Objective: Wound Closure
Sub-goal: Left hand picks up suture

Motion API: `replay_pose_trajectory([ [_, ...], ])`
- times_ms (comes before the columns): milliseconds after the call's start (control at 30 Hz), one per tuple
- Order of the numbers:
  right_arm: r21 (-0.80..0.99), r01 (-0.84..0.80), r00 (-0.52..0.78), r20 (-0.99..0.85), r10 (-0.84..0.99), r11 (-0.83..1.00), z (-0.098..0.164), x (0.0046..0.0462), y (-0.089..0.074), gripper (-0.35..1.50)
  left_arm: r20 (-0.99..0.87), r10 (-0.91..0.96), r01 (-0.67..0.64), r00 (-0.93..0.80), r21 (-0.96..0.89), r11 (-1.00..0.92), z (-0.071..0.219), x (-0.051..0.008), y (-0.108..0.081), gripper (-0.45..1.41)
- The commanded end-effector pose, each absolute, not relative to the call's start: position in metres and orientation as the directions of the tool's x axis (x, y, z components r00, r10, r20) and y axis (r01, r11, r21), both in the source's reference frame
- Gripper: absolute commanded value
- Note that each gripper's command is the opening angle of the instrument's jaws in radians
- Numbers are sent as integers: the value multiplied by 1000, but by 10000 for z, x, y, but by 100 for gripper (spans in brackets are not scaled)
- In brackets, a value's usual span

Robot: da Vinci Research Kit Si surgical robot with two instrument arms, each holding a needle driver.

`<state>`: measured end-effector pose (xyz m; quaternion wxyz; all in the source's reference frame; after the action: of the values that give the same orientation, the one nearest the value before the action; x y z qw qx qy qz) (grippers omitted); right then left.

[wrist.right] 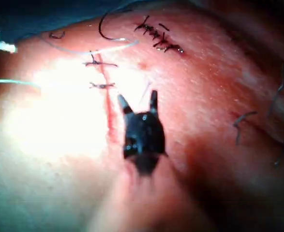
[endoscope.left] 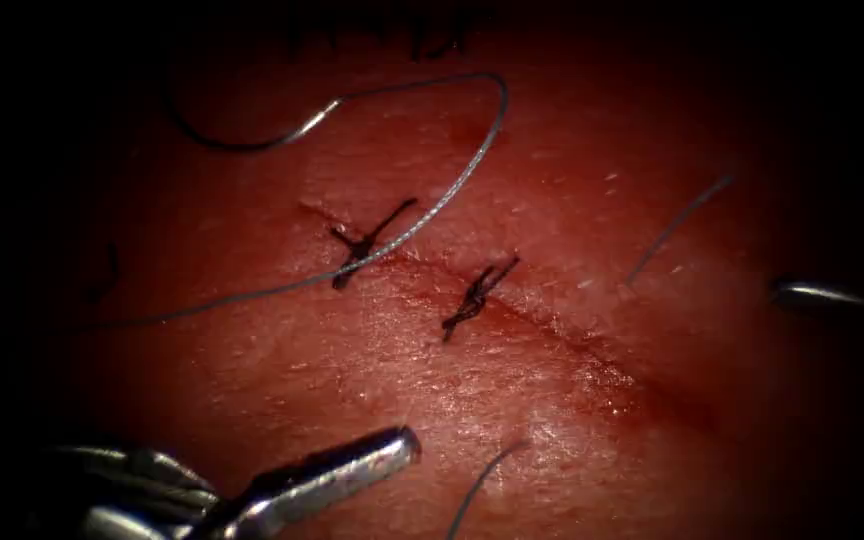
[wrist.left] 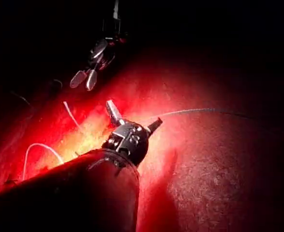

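The cut runs across the tissue from upper left to lower right, with two dark knotted stitches over its upper part. The curved needle lies free on the tissue, up and left of the cut, and neither tool holds it. Its thread arcs over, crosses the upper stitch and trails left. My left tool is near the front on the left, open and holding nothing. At the right edge my right tool is also open and holds nothing.
Cut ends of thread lie right of the cut and at the front. An older row of dark stitches sits beyond the cut. Red fluid wets the cut's lower part.
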<state>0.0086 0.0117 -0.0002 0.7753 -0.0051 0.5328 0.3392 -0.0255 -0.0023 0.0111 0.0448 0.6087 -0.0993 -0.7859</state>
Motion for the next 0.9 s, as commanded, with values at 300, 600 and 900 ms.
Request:
replay_pose_trajectory([
  [300,352,-531,202,-831,519,771,8,94,107,128,-941,-226,-31,-250,241,-970,130,-279,-28,67],
  [600,349,-533,202,-832,517,771,10,97,106,126,-933,-232,-42,-274,253,-967,144,-263,-22,22],
  [900,346,-534,202,-834,514,772,14,97,105,126,-940,-231,-34,-251,247,-968,143,-259,-17,-45],
])
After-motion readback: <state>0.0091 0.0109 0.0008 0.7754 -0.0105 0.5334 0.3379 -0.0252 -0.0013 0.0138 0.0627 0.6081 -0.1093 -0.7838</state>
